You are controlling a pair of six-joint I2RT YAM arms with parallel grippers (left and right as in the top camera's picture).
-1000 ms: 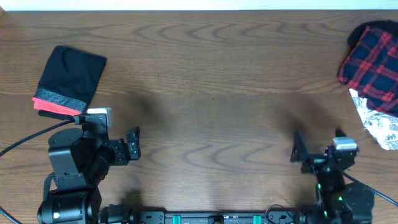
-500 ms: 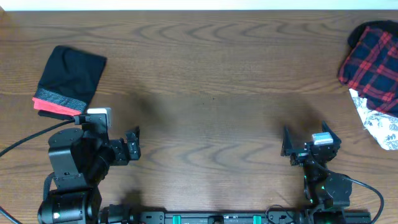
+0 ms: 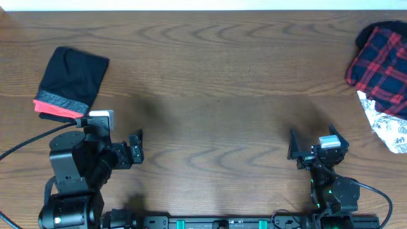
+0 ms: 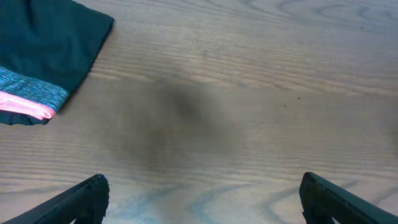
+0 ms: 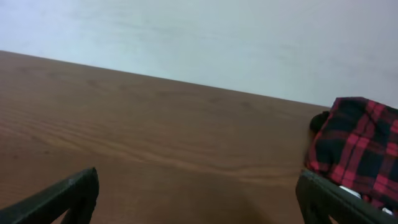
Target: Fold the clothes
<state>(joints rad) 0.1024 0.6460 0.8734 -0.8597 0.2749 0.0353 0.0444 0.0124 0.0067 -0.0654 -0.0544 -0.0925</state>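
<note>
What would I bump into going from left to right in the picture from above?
Folded black trousers → left gripper → right gripper → red-and-black plaid garment.

So the surface (image 3: 216, 76) is brown wood grain, fairly matt. The trousers (image 3: 73, 75) are soft matt black cloth, and the left fingers (image 4: 78, 200) look like matt black plastic.

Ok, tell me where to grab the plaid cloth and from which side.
Probably pinch the plaid cloth at its raised left edge, bringing the right tool in from the middle of the table: it lies crumpled by the right rim, partly out of view, touching the white printed cloth.
</note>
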